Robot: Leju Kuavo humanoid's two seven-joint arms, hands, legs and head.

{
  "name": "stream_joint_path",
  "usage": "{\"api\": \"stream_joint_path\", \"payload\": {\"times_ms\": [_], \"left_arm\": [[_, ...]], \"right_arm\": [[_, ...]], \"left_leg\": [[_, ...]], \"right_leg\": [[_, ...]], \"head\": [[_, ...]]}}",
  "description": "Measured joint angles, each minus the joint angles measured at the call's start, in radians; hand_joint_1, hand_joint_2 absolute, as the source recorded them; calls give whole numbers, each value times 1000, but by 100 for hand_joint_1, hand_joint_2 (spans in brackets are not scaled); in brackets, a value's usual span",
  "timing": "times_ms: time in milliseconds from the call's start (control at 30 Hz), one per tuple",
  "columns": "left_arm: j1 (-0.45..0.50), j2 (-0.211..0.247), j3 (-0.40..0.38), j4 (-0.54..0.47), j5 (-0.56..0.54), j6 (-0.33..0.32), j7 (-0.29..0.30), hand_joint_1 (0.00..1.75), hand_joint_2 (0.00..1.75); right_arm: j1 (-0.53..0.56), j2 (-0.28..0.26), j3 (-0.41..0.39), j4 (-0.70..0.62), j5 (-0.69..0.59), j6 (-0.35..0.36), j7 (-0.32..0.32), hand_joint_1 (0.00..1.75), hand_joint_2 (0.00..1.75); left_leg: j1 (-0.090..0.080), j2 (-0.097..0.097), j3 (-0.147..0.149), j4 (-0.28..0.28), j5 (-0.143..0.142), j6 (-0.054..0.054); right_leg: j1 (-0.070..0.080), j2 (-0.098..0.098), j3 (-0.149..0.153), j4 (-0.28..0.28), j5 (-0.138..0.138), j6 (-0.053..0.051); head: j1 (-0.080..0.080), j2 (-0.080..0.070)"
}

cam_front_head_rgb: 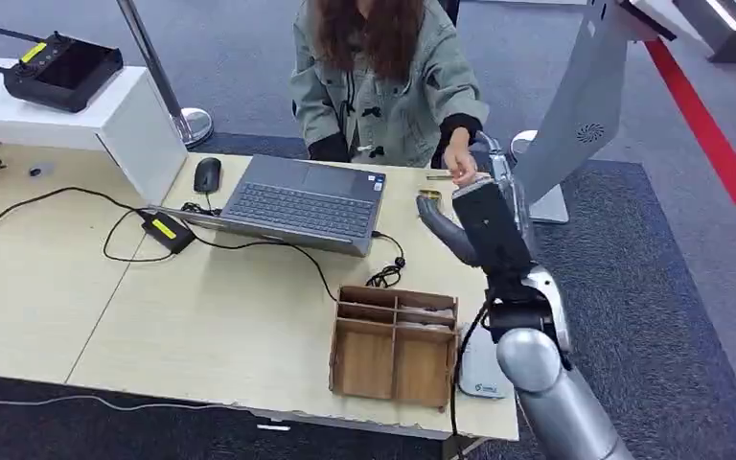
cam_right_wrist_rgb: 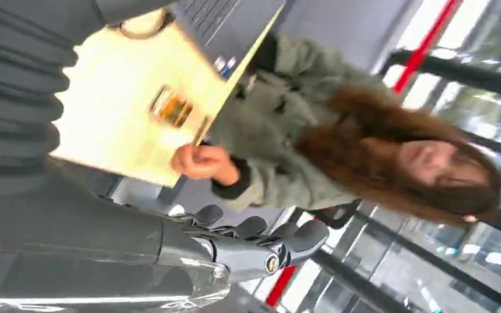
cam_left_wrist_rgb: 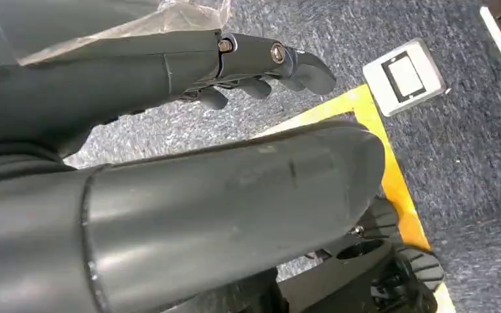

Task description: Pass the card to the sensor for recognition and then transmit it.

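Observation:
A small gold-brown card (cam_front_head_rgb: 429, 194) (cam_right_wrist_rgb: 171, 107) lies flat on the pale table (cam_front_head_rgb: 201, 316), by the laptop's right corner. My right hand (cam_front_head_rgb: 479, 218) (cam_right_wrist_rgb: 254, 244) hovers just right of it near the table's far right edge, with its fingers stretched out and nothing in them. A person's hand (cam_front_head_rgb: 459, 167) (cam_right_wrist_rgb: 199, 162) is curled at the table's edge just beyond the card, beside a thin gold strip (cam_front_head_rgb: 438, 177). A white sensor box (cam_front_head_rgb: 484, 376) sits at the front right, partly hidden behind my forearm. My left hand (cam_left_wrist_rgb: 267, 62) hangs over the floor and holds nothing.
A grey laptop (cam_front_head_rgb: 302, 201), a mouse (cam_front_head_rgb: 207, 174) and a power brick (cam_front_head_rgb: 167, 230) with cables lie mid-table. A wooden organizer (cam_front_head_rgb: 395, 343) stands at the front right. A seated person (cam_front_head_rgb: 383, 77) faces me. A white kiosk (cam_front_head_rgb: 575, 115) rises at the right.

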State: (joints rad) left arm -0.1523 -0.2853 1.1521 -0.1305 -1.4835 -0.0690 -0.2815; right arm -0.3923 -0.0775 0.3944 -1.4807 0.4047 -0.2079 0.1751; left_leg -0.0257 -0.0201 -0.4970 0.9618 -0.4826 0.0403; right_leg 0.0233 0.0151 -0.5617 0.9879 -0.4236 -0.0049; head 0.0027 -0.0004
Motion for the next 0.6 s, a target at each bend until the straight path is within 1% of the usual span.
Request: {"api": "stream_joint_path", "payload": {"times_ms": [67,100,167,233,300,367,467,600], "left_arm": [[2,1,2,0,2,0,0,0,0],[1,1,4,0,4,1,0,0,0],[0,1,7,0,17,5,-1,0,0],[2,2,17,0,33,9,-2,0,0],[3,3,25,0,46,15,-1,0,0],[2,4,34,0,58,19,-1,0,0],[0,6,50,0,68,22,-1,0,0],[-2,7,65,0,72,22,0,0,0]], "right_arm": [[35,-14,-15,-79,-18,2,-2,0,0],[48,-19,-21,-109,-34,1,-11,0,175],[89,-30,-42,-174,-148,-11,-72,0,175],[161,-45,-79,-244,-335,-11,-154,0,175],[251,-53,-138,-292,-506,15,-240,0,175],[328,-58,-198,-300,-576,59,-293,0,175],[407,-61,-252,-279,-610,116,-341,0,175],[457,-61,-275,-217,-643,129,-378,0,175]], "left_leg": [[0,1,0,0,0,0],[0,1,1,0,0,0],[0,1,1,0,0,0],[0,-1,1,0,-1,0],[0,-1,1,0,-1,1],[0,0,1,0,-2,1],[0,0,0,0,-2,1],[0,0,0,0,-2,1]], "right_leg": [[0,1,0,0,0,0],[0,1,0,0,0,0],[0,1,1,-1,0,0],[0,-1,1,-1,0,1],[0,-1,1,-1,-1,1],[0,0,1,-1,-1,0],[0,0,1,-1,-1,0],[0,0,1,-1,-1,0]], "head": [[0,0],[0,0],[0,0],[0,0],[0,0],[0,0],[0,0],[0,0]]}}
